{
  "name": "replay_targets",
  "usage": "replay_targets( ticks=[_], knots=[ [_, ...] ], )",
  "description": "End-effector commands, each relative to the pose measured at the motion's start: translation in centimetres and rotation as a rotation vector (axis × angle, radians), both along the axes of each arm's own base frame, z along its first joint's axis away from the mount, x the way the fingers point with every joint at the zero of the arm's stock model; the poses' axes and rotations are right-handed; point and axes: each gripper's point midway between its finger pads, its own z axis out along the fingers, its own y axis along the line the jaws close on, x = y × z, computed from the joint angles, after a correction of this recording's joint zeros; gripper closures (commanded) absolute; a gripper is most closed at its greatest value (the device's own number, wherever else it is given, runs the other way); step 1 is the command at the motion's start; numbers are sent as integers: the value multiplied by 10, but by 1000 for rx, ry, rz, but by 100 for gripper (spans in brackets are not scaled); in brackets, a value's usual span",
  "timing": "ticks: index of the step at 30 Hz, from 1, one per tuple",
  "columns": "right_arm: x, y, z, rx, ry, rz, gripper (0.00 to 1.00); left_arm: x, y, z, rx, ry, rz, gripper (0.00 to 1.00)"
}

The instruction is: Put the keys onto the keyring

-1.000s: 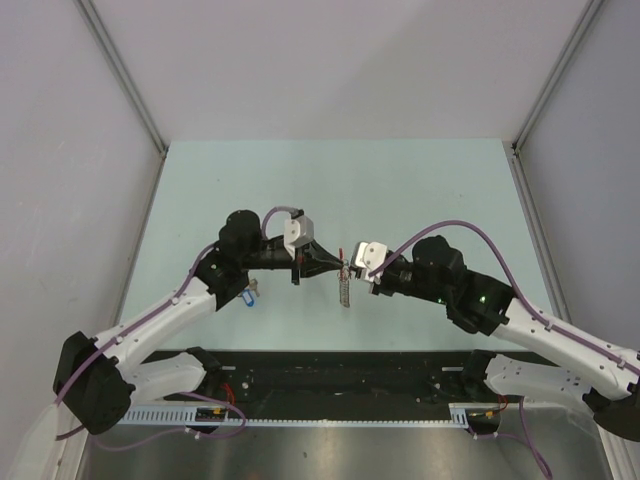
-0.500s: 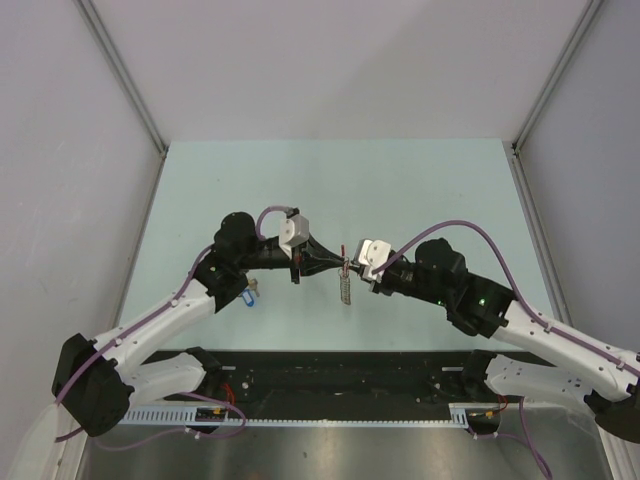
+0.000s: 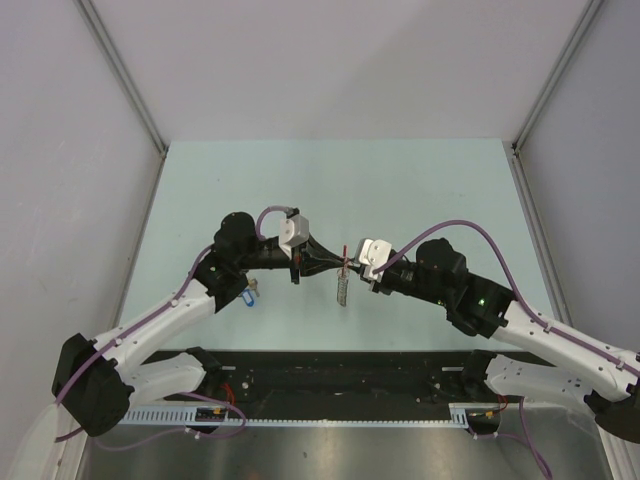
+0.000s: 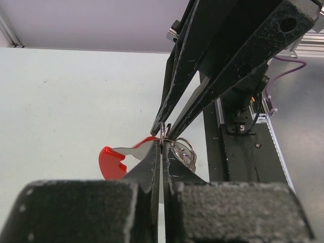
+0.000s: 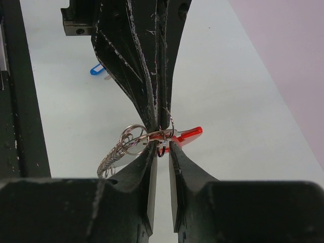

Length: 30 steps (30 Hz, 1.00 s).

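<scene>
Now the right claw (image 5: 161,148) has eased its jaws slightly apart, freeing the keyring (image 5: 188,134), which hangs just ahead of it, clamped in the left claw (image 4: 162,144); likely it goes next for the blue key (image 5: 97,69).

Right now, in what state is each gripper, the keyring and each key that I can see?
Left gripper: shut on the keyring, at its ring.
Right gripper: jaws slightly apart beside that ring.
Keyring: lifted off the table, chain hanging down.
Red key: in the air, at the ring.
Blue key: lying loose on the table.
</scene>
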Motion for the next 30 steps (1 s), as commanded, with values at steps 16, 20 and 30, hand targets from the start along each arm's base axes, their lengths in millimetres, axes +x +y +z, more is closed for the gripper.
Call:
replay_targets(
  ticks=[16,20,30],
  knots=[
    [-1,2,11,31,-30,15,100,1,0,25,-30,-72,5,100],
    [-1,-1,12,23,-46,11,100,-1,4,17,45,-86,-13,87],
    [-5,-8,11,-9,-67,23,100,-16,4,2,175,-106,-196,72]
  ],
)
